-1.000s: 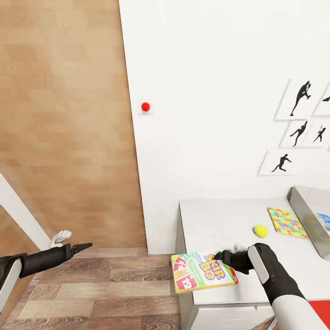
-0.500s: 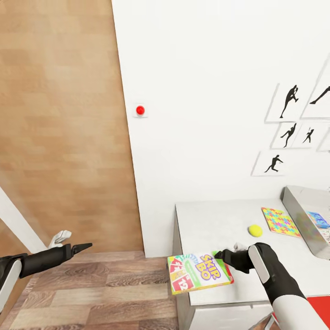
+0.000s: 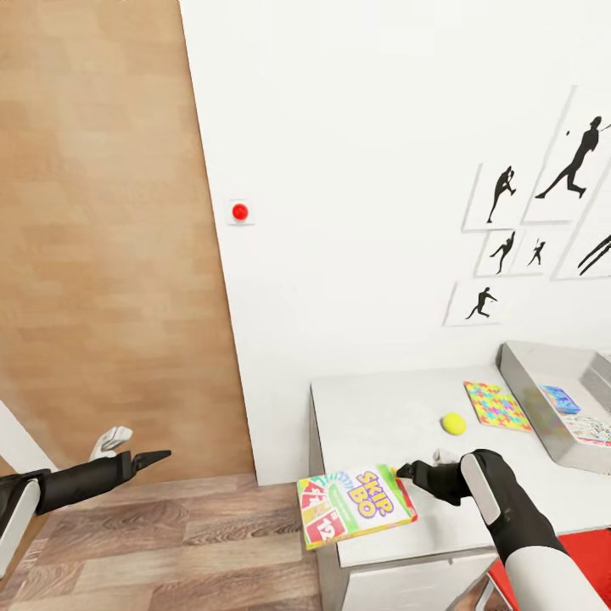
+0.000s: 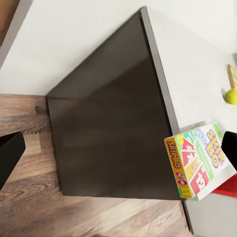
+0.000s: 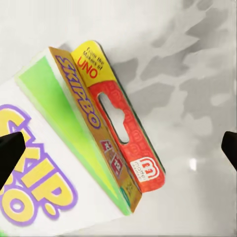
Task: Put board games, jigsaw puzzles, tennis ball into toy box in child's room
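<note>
1. Board game [image 3: 355, 505], white-green lid with a red strip, lying level over the near left corner of the table [image 3: 382, 416]; a small part of it overhanging the wood-plank floor [image 3: 212, 543].
2. Right gripper [image 3: 406, 469] open above the far edge of the board game; fingers dark, arm reaching in from the lower right.
3. Left gripper [image 3: 161, 456] out over the floor, well apart from the table, holding nothing; fingertips drawn to a narrow point in the head view, gap impossible to tell.
4. Tennis ball [image 3: 453, 423] on the pale speckled top, beyond the right gripper.
5. Jigsaw puzzle [image 3: 496, 406] lying flat just beside the toy box [image 3: 543, 373], past the ball.
6. Toy box at the right end of the table, light grey, with a blue game box [image 3: 561, 399] lying inside.
7. White wall [image 3: 356, 212] behind the table, bearing a red round button [image 3: 240, 210] and several baseball player pictures [image 3: 502, 195].
8. Wooden panel [image 3: 102, 238] left of the wall.
9. Dark end panel [image 4: 108, 128] of the table in the left wrist view.
</note>
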Controlling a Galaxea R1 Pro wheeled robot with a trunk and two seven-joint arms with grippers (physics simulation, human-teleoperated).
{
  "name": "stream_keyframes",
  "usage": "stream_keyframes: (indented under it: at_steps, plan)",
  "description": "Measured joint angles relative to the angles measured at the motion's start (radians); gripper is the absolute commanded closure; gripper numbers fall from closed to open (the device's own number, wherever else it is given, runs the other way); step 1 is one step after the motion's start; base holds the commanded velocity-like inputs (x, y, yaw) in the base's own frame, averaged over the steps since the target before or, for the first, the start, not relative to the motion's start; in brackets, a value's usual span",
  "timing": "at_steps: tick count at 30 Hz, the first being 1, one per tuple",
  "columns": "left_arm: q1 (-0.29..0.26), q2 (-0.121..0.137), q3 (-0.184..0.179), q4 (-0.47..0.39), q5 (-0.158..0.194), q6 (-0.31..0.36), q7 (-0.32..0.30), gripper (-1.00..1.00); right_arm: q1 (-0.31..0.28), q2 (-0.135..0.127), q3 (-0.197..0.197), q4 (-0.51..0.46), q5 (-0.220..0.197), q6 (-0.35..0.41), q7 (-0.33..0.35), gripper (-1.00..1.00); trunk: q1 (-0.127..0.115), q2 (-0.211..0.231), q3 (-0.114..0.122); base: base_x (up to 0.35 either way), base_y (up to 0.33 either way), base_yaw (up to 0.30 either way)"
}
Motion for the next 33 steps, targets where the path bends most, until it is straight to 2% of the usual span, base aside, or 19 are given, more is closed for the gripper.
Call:
stream_keyframes:
  at_steps: [6,12,22,25,27,33]
  plan:
    - [0.0,0.0,0.0,0.0,0.0,-0.001,0.0,-1.0,0.006,-0.001,0.0,-0.029,-0.004,0.0,0.024,-1.0,0.0,0.0,0.009,0.0,0.0,-0.144]
    - [0.0,0.001,0.0,0.0,0.0,0.0,0.001,-1.0,0.02,-0.001,0.001,-0.128,-0.015,0.001,0.075,-1.0,0.0,0.0,0.018,0.0,0.0,-0.144]
    - [0.0,0.0,0.0,0.0,0.0,0.001,0.001,-1.0,0.056,-0.002,-0.002,-0.375,-0.018,0.004,0.316,-1.0,0.0,0.0,0.033,0.0,0.0,-0.144]
    - [0.0,0.0,0.0,0.0,0.0,0.001,0.002,-1.0,0.091,-0.004,-0.003,-0.437,-0.018,0.003,0.403,-1.0,0.0,0.0,0.037,0.0,0.0,-0.142]
    - [0.0,0.0,0.0,0.0,0.0,0.001,0.002,-1.0,0.132,-0.007,-0.011,-0.493,-0.016,0.002,0.491,-1.0,0.0,0.0,0.04,0.0,0.0,-0.138]
    - [0.0,0.0,0.0,0.0,-0.001,0.001,0.006,-1.0,0.221,-0.006,-0.061,-0.584,-0.014,-0.002,0.676,-1.0,0.0,0.0,0.049,0.0,0.0,-0.136]
